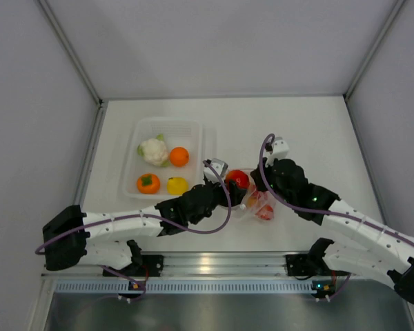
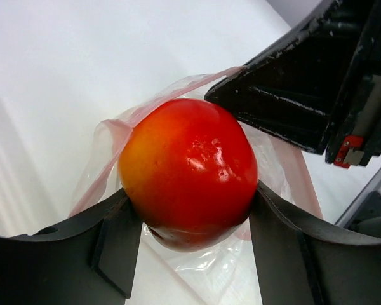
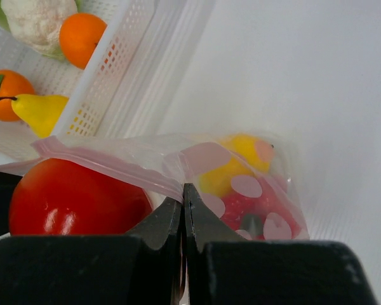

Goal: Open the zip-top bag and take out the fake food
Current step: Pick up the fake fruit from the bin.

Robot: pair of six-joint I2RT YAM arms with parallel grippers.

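Top view: bag (image 1: pixel 262 205) at 4 o'clock of tray (image 1: pixel 167 122), mostly hidden under arms; jaw tips hard to make out.
Left wrist: left gripper (image 2: pixel 192 219) approx half open, fingers clamped either side of tomato (image 2: pixel 189 170) at bag mouth; bag bottom cut off.
Right wrist: right gripper (image 3: pixel 183 206) fully closed, pinching bag's pink strip. Tomato at 9 o'clock of jaws; fake food (image 3: pixel 238 164) blurry inside bag.

Robot lab booth (plain white panels (image 1: pixel 214 41))
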